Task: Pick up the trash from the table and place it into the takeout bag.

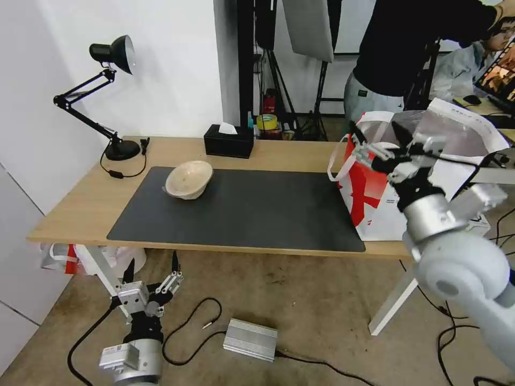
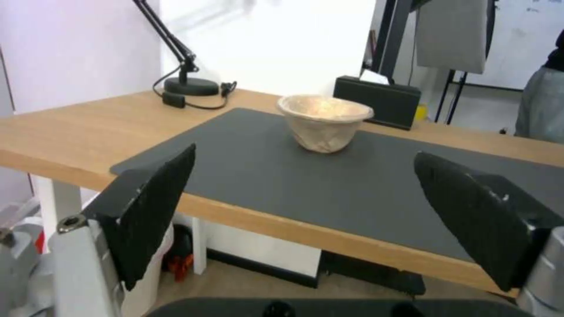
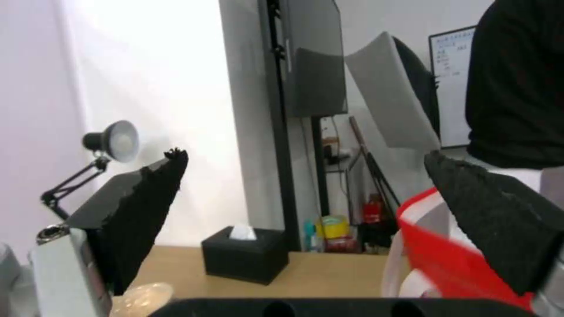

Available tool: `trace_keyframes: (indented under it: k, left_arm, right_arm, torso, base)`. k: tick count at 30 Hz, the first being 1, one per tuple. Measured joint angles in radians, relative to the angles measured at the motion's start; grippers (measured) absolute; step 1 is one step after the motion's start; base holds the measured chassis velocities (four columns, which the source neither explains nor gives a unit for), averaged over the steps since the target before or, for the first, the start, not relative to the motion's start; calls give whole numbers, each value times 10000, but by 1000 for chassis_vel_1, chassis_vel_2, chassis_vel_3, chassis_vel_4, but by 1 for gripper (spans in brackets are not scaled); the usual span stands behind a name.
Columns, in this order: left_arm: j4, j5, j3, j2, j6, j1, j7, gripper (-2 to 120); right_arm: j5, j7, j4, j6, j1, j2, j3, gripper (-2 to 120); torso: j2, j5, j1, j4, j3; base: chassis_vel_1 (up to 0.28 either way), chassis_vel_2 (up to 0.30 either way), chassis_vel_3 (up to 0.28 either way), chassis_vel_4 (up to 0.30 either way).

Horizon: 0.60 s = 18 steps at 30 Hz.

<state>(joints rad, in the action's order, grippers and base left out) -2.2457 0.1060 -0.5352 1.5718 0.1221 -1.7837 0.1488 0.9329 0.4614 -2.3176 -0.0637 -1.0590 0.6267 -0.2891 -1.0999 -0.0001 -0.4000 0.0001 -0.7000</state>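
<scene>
left gripper (image 1: 152,268) low, one beige paper bowl (image 1: 189,179) on table (image 1: 75,203)

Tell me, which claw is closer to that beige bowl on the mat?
The left claw. It hangs open just off the table's front edge, well short of the beige paper bowl. The right claw is open too, far across the mat at the takeout bag.
</scene>
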Motion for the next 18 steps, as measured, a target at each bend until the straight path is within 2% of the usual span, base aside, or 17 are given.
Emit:
trace_keyframes:
  k: [12, 18]
  left_arm:
    - [-244, -58, -30, 99, 31, -139, 7, 100]
    - [-297, -69, 9, 148, 32, -138, 1, 100]
  right_arm:
    - [-1856, -79, -422, -729, -2140, 397, 112, 100]
    - [-2254, -87, -472, -867, -2558, 567, 170, 100]
  torso:
    - [-1, 0, 1, -2, 1]
    - [-1, 1, 1, 0, 1]
  base:
    - [0, 0, 0, 0]
    - [0, 0, 0, 0]
